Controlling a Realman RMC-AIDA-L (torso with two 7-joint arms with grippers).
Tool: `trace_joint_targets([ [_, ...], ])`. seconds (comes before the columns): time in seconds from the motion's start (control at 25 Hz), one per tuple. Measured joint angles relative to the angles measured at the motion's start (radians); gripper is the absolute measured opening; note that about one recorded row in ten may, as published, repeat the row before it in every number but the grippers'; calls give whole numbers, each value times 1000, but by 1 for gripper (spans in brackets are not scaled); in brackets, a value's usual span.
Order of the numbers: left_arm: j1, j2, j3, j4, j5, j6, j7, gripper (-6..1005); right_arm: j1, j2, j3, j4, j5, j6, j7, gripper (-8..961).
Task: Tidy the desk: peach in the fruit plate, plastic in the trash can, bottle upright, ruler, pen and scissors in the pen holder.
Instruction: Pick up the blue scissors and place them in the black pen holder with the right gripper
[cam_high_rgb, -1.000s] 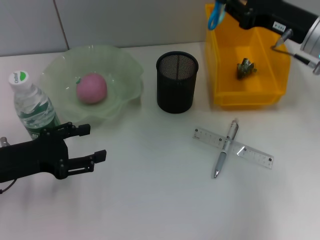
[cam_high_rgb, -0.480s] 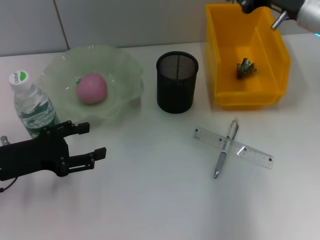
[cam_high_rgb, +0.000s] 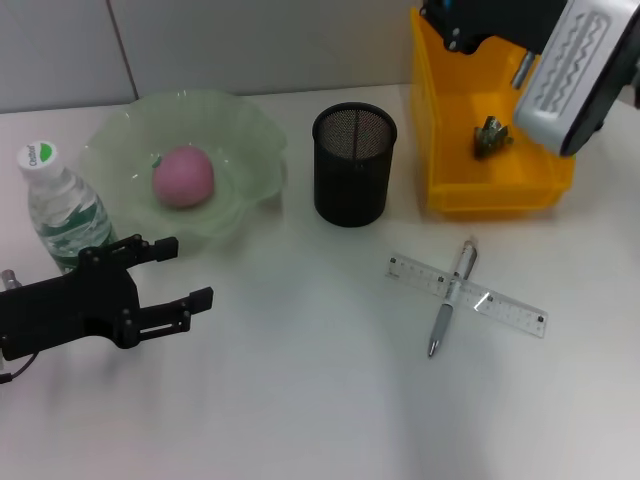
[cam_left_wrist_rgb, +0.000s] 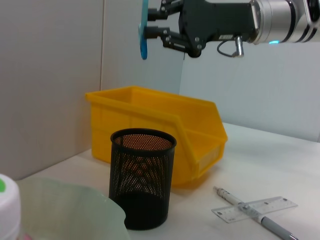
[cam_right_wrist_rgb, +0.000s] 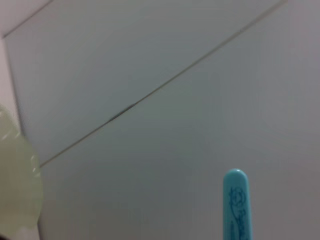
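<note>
Left gripper (cam_high_rgb: 185, 272) is hovering at lower left of the head view, fingers apart, holding nothing, just in front of the upright bottle (cam_high_rgb: 60, 205). Pen (cam_high_rgb: 450, 297) is lying across the ruler (cam_high_rgb: 467, 296), lower right of centre. Peach (cam_high_rgb: 183, 176) is sitting in the fruit plate (cam_high_rgb: 250, 140). Pen holder (cam_high_rgb: 354, 165) is standing mid-frame beside the yellow trash can (cam_high_rgb: 440, 130), plastic scrap (cam_high_rgb: 492, 137) inside. Right gripper is cut off at the head view's top edge; the left wrist view shows the right gripper (cam_left_wrist_rgb: 150, 34) high above the bin, clamping the blue scissors (cam_left_wrist_rgb: 144, 30), partly cut off at top.
</note>
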Motion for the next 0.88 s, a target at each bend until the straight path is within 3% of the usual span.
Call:
trace_joint_targets([
  [0.52,0,-1,2,-59,-28,-22,102,817,-139,1,-219,-131,31,173,-404,220],
  [0.6,0,-1,2,-59,-28,-22,102,817,-163,1,-254,-141,79,197,-509,220],
  [0.64,-2,0,0,-73,-32,-24,120,817,-183,1,-279,-142,160,208,-665,220],
  [0.72,0,0,1,-83,-33,-31,142,817,-188,1,-289,-140,201,208,-734,220],
  [0.76,3,0,1,-96,-35,-38,165,817,-194,2,-310,-130,296,210,-897,220],
  [0.88,5,-1,0,-106,-37,-43,182,817,-191,2,-325,-113,358,211,-1011,220],
])
